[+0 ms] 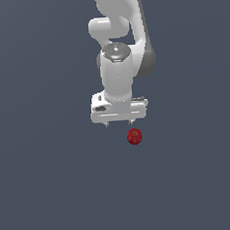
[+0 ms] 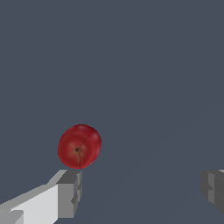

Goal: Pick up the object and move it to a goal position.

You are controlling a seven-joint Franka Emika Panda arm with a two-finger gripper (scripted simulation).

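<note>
The object is a small glossy dark-red apple-like ball (image 1: pixel 134 136) lying on the flat grey surface. In the exterior view it sits just below the white gripper (image 1: pixel 119 122), a little toward the exterior view's right of its middle. The gripper points down, open and empty, its two short fingertips spread wide. In the wrist view the ball (image 2: pixel 79 146) shows its dimpled top and lies just beyond one grey fingertip (image 2: pixel 70 192), outside the gap between the fingers. The gripper's middle in the wrist view (image 2: pixel 142 190) has only bare surface under it.
The white arm (image 1: pixel 118 34) rises from the gripper toward the top of the exterior view. A plain dark grey surface (image 1: pixel 53 179) fills the scene all round, with no other objects or edges in view.
</note>
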